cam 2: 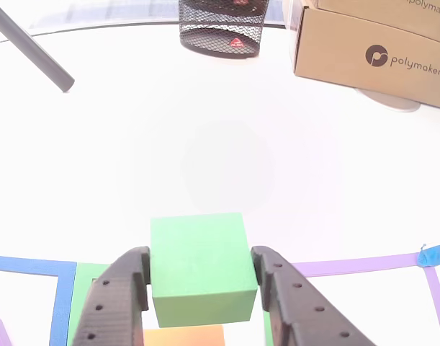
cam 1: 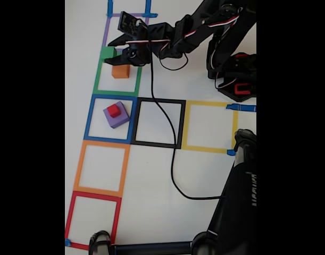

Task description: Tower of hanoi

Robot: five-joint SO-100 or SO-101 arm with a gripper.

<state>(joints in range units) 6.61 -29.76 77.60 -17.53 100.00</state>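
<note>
A green cube (cam 2: 199, 267) sits between the two black fingers (cam 2: 122, 295) of my gripper (cam 2: 199, 256), which is shut on it. In the other view an orange cube (cam 2: 183, 336) shows just below the green one. In the fixed view the gripper (cam 1: 114, 51) holds the green cube (cam 1: 107, 53) at the upper left corner of the green taped square (cam 1: 98, 79), just above and left of the orange cube (cam 1: 120, 70) that lies inside that square. A purple cube (cam 1: 119, 119) with a small red cube (cam 1: 114, 110) on top stands in the blue taped square (cam 1: 89, 114).
Black (cam 1: 160, 145), yellow (cam 1: 207, 149), orange (cam 1: 100, 189) and red (cam 1: 93, 196) taped squares mark the white table. A black cable (cam 1: 173, 159) crosses the black square. A black stand (cam 1: 236, 196) fills the lower right. A mesh basket (cam 2: 221, 29) and cardboard box (cam 2: 371, 54) stand beyond.
</note>
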